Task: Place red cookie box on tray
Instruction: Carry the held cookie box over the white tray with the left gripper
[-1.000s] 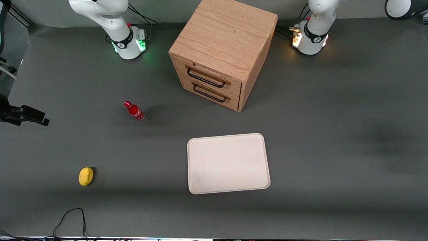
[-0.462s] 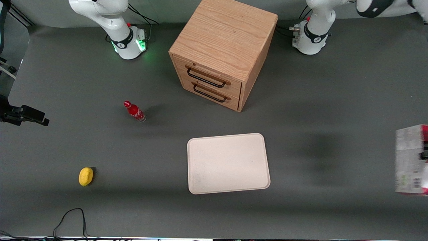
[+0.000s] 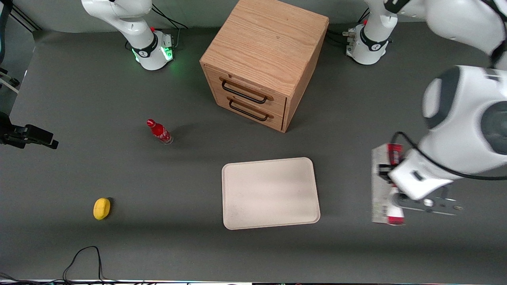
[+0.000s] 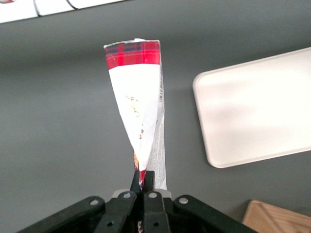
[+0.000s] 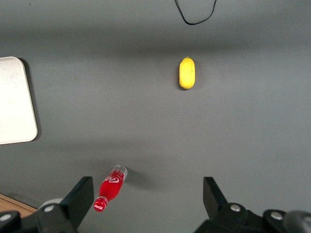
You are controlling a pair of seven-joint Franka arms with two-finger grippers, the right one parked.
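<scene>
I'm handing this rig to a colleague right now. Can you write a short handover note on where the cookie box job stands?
Gripper: shut on the red cookie box, carrying it above the table toward the tray.
Tray: on the table in front of the wooden drawer cabinet, nearer the front camera; nothing lies on it.
Done: the box is picked up and held by its narrow end.
Left: bring the box over the tray, lower it, release.
Also on the table, toward the parked arm's end: a small red bottle and a yellow object, both well away from the tray.
</scene>
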